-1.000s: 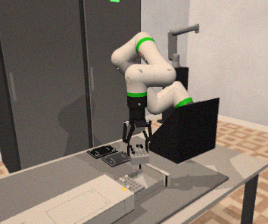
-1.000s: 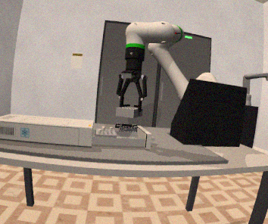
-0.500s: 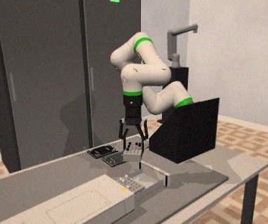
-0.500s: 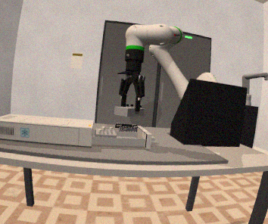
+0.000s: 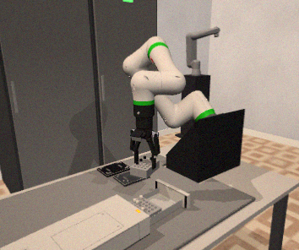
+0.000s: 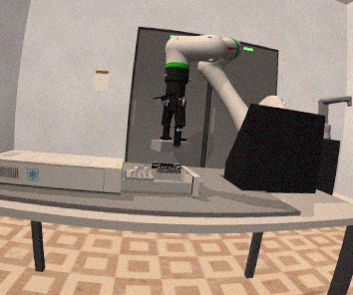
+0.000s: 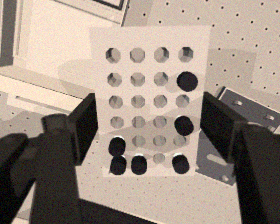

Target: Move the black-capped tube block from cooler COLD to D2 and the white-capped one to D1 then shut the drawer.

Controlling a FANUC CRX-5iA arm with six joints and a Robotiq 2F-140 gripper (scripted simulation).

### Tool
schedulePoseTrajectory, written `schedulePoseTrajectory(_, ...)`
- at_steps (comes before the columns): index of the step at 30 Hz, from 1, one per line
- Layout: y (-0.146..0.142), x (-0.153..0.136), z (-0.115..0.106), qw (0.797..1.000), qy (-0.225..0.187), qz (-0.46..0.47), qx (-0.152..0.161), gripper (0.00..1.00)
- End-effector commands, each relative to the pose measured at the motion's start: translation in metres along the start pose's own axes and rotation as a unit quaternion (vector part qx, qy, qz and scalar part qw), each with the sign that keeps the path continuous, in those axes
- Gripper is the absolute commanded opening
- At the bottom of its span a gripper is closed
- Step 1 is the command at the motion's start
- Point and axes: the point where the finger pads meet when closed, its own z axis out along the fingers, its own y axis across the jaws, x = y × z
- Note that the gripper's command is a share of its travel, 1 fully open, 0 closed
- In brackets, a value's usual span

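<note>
My gripper (image 5: 144,162) is shut on the grey cooling block with black-capped tubes (image 5: 142,170) and holds it level, above the deck. In the wrist view the block (image 7: 148,100) sits between both finger pads of the gripper (image 7: 150,125), with several black caps in its bores. In the exterior view the block (image 6: 167,145) hangs clear above the drawer area. Two dark deck slot plates lie below and beside it, the nearer one (image 5: 127,179) and the farther one (image 5: 113,169). The cooler COLD (image 5: 80,225) has its drawer (image 5: 166,198) open, the white-capped block (image 5: 147,205) inside, and its lamp (image 5: 138,210) lit.
A large black slanted housing (image 5: 207,144) stands on the table right of the slots, close to the arm. Dark cabinets stand behind the table. A slot plate edge (image 7: 236,107) shows beneath the block in the wrist view.
</note>
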Motion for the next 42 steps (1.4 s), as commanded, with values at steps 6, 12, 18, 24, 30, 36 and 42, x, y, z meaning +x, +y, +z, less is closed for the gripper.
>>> schedulePoseTrajectory(6, 0.017, -0.008, -0.001, 0.995, 0.002, 0.097, -0.001, 0.10)
schedulePoseTrajectory(12, 0.029, -0.014, -0.001, 0.987, 0.002, 0.164, -0.001, 0.10)
schedulePoseTrajectory(18, 0.043, -0.022, -0.001, 0.978, 0.002, 0.208, -0.001, 0.10)
schedulePoseTrajectory(24, 0.053, -0.027, -0.001, 0.978, 0.002, 0.208, -0.001, 0.10)
schedulePoseTrajectory(30, 0.067, -0.034, -0.001, 0.978, 0.002, 0.208, -0.001, 0.10)
schedulePoseTrajectory(36, 0.081, -0.042, -0.001, 0.978, 0.002, 0.208, -0.001, 0.10)
schedulePoseTrajectory(42, 0.091, -0.046, -0.001, 0.978, 0.002, 0.208, -0.001, 0.10)
